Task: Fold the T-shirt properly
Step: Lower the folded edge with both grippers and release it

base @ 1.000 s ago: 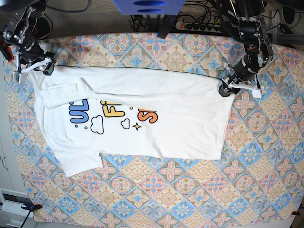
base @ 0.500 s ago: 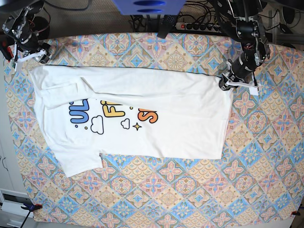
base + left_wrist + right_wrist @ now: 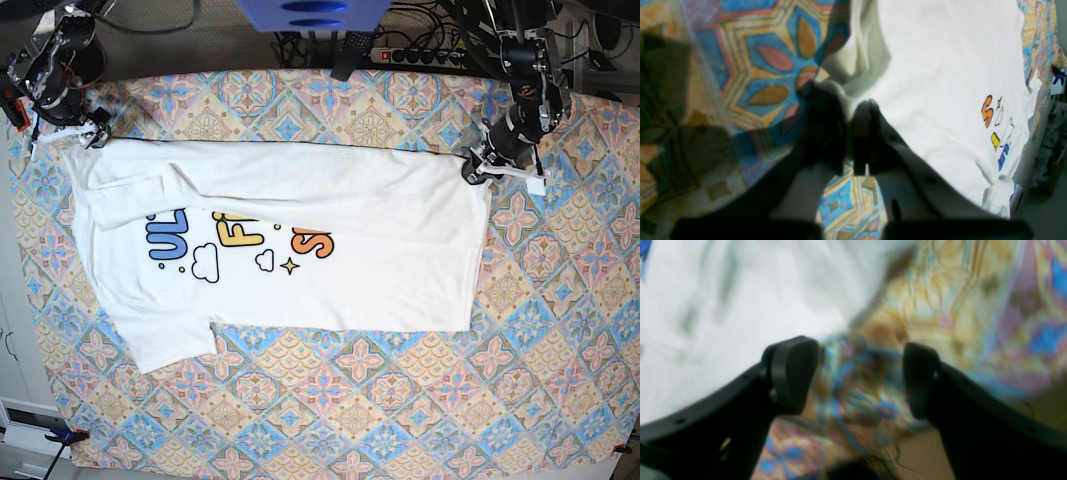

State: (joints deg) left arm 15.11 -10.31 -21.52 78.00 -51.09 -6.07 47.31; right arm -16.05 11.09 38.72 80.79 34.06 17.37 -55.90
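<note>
The shirt (image 3: 290, 250) looks soft and limp; corners grip best. Left end effector (image 3: 848, 110) pinches its corner; right end effector (image 3: 860, 373) is spread, empty.

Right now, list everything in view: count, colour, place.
White short-sleeved cloth T-shirt: one, white with blue, yellow and orange print, partly folded mid-table.
Patterned blue-orange tablecloth: one, covering the table under the shirt.
Power strip: one, dark, behind the table's far edge.
Left gripper: one, black, shut on the shirt's corner, at the base view's right.
Right gripper: one, black, open, over tablecloth beside the shirt's edge.
</note>
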